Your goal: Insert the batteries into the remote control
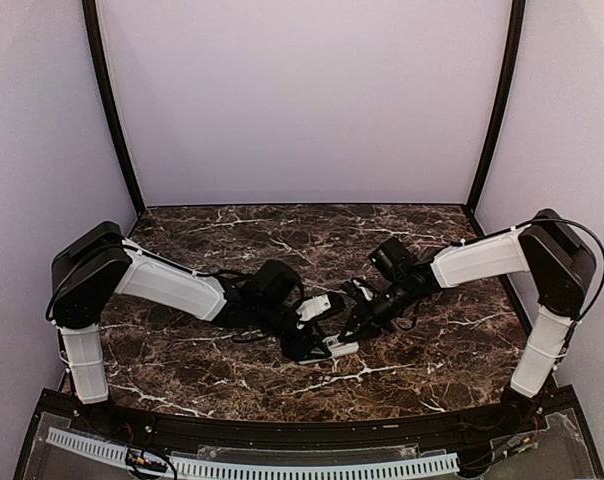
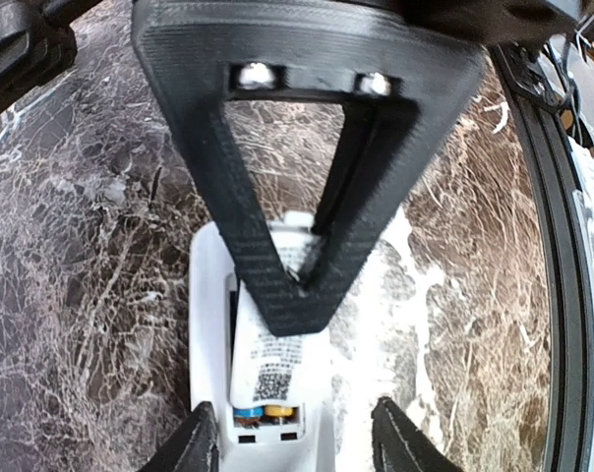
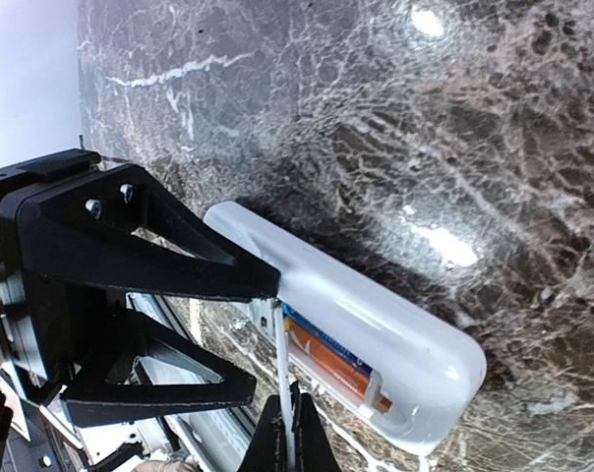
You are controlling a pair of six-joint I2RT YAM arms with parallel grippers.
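Note:
The white remote control (image 1: 340, 347) (image 2: 208, 324) (image 3: 376, 315) lies back-up on the marble table. Its battery bay holds two batteries (image 2: 263, 413) (image 3: 341, 366), one blue, one orange. A thin white battery cover (image 2: 272, 359) (image 3: 280, 359) with a printed label leans over the bay, leaving the batteries' ends showing. My right gripper (image 3: 287, 438) (image 2: 297, 295) (image 1: 354, 322) is shut on that cover's edge. My left gripper (image 2: 297, 442) (image 3: 261, 332) (image 1: 312, 340) is open and straddles the remote's end. One of its fingers (image 3: 179, 270) lies against the remote's side, the other stands apart.
Dark marble table (image 1: 282, 240) with white walls on three sides. A black rail and a white slotted strip (image 1: 252, 465) run along the near edge, some way in front of the remote. Both arms meet at the table's middle front.

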